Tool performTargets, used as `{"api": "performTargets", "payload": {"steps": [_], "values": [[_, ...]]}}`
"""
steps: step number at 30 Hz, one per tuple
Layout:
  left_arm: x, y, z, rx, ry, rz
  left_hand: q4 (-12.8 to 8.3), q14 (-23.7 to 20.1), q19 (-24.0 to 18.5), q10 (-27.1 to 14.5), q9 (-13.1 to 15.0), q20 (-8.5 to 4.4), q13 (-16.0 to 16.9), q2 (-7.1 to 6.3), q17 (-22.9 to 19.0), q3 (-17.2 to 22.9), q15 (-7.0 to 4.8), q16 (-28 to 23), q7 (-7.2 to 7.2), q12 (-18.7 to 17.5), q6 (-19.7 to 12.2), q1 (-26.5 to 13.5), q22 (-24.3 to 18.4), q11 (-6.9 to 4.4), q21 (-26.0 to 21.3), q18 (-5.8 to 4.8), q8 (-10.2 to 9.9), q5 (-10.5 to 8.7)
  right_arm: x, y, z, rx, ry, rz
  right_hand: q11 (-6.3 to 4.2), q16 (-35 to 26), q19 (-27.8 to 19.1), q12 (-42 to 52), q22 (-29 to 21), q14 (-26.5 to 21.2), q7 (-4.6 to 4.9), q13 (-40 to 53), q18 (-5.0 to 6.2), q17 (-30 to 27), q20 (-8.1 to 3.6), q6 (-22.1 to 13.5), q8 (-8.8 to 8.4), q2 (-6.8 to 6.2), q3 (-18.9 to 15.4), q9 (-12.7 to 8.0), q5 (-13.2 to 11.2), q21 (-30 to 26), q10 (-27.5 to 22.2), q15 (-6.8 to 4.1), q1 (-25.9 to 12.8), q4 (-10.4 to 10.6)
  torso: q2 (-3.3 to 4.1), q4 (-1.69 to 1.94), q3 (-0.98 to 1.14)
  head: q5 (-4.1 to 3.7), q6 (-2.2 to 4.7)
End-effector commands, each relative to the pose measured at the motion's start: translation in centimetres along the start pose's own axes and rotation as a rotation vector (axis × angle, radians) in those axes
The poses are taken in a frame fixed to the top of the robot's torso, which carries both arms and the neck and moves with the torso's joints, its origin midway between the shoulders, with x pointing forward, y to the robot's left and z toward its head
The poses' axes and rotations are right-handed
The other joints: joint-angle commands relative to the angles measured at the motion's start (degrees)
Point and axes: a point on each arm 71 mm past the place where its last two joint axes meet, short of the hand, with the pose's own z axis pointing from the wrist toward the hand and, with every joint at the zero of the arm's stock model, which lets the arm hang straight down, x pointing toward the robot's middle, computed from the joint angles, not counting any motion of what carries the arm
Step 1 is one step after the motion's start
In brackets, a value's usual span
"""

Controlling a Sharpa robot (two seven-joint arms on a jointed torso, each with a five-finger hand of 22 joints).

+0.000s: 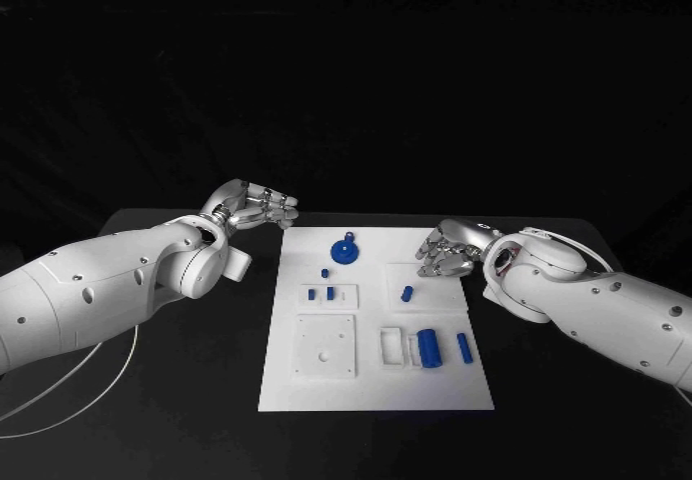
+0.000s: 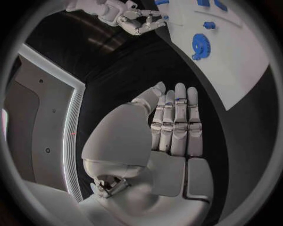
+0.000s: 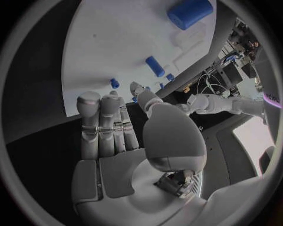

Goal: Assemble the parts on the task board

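The white task board (image 1: 375,385) lies in the middle of the table. At its far end stands a blue gear (image 1: 345,248) (image 2: 200,44). A short blue peg (image 1: 407,293) (image 3: 155,66) lies mid-board, and two small blue pieces (image 1: 322,294) sit left of it. A thick blue cylinder (image 1: 427,348) (image 3: 190,12) and a thinner one (image 1: 464,347) lie at the right. My left hand (image 1: 260,208) (image 2: 174,127) hovers beyond the board's far left corner, fingers stretched out and holding nothing. My right hand (image 1: 450,250) (image 3: 112,127) is at the board's far right edge, also holding nothing.
A white square block (image 1: 325,345) sits on the board's left half. A white holder (image 1: 391,346) stands beside the thick cylinder. Black table (image 1: 202,380) surrounds the board on both sides. A white cable (image 1: 101,385) loops at the left.
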Motion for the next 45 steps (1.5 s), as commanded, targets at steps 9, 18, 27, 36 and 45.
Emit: {"api": "performTargets", "payload": {"steps": [9, 18, 27, 36, 45], "values": [[0.1, -0.6, 0.0, 0.060, -0.007, 0.025, -0.12, 0.87, 0.09, -0.60, -0.04, 0.03, -0.07, 0.30, 0.77, -0.19, 0.00, -1.45, -0.01, -0.23, -0.68, -0.02, -0.44, 0.21, -0.03, -0.72, -0.25, 0.14, 0.9, 0.2, 0.3, 0.046, -0.055, -0.118, 0.33, 0.48, 3.01, 0.31, 3.29, -0.05, -0.23, -0.04, 0.90, -0.87, 0.73, 0.33, -0.06, -2.09, 2.18, 0.07, -3.23, -0.93, -2.12, 0.85, 1.42, 2.29, 0.10, -0.04, 0.11, 0.24, -0.17], [0.3, -0.6, 0.0, 0.058, 0.006, 0.041, -0.06, 0.93, 0.13, -0.68, -0.04, 0.02, -0.08, 0.28, 0.89, -0.20, -0.01, -1.49, 0.00, -0.24, -0.77, 0.03, -0.43, 0.24, -0.03, -0.72, -0.25, 0.15, 1.5, 0.5, 0.4, 0.038, -0.047, -0.146, -0.56, 0.65, 3.09, 0.61, 3.33, 0.23, -0.28, -0.04, 0.48, -1.14, 0.35, 1.31, -0.05, -2.04, 9.21, 0.08, -4.72, -0.09, 1.10, 0.36, 1.73, 1.89, 0.08, -0.10, 0.07, 0.26, -0.23], [0.1, -0.3, 0.0, 0.036, 0.014, 0.039, 0.95, 0.73, 0.11, -1.14, -0.03, 0.23, -0.07, 0.27, 1.26, -0.21, 0.16, -1.63, -0.03, -0.22, -1.08, -0.64, -1.52, 0.32, -0.19, -0.69, -0.26, -0.24, 1.8, 0.7, 0.4, 0.038, -0.032, -0.157, -2.35, 0.63, 3.18, 1.71, 3.57, 0.66, -0.97, 0.23, -0.42, -1.16, -0.67, 5.18, 0.08, -1.15, 12.90, 0.44, -0.68, 1.23, 6.16, -0.74, 2.09, 0.84, 0.09, -0.02, 0.02, -0.09, -0.11], [-0.1, 0.0, 0.1, 0.008, 0.020, 0.036, 2.11, 0.41, 0.15, -1.48, -0.04, 0.38, -0.07, -0.22, 1.82, -0.41, 0.32, -1.80, -0.03, -0.24, -1.26, -0.56, -4.28, 0.43, -0.21, -0.93, -0.26, -0.55, 1.9, 0.9, 0.4, 0.039, -0.037, -0.171, -3.26, 0.32, 3.14, 2.91, 3.80, 0.82, -1.78, 1.31, -1.17, -1.07, -1.51, 9.07, 0.06, -0.46, 16.26, 1.31, 0.54, 2.17, 8.83, -1.43, 2.05, -2.59, 0.11, -0.05, 0.01, -0.09, -0.32], [-0.1, 0.1, 0.1, 0.000, 0.018, 0.036, 2.48, 0.32, 0.26, -1.55, -0.03, 0.41, -0.07, -0.40, 1.96, -0.35, 0.34, -1.72, -0.02, -0.23, -1.27, -0.39, -5.72, 0.47, -0.06, -0.94, -0.25, -0.57, 1.8, 1.2, 0.4, 0.036, -0.078, -0.167, -3.19, 0.07, 3.10, 2.37, 4.00, 1.02, -1.89, 1.98, -1.41, -0.90, -1.51, 9.44, 0.02, 0.33, 18.90, 1.88, -3.80, 2.70, 9.19, -1.35, 1.56, -3.93, 0.09, -0.01, 0.04, -0.20, -0.35]]}}
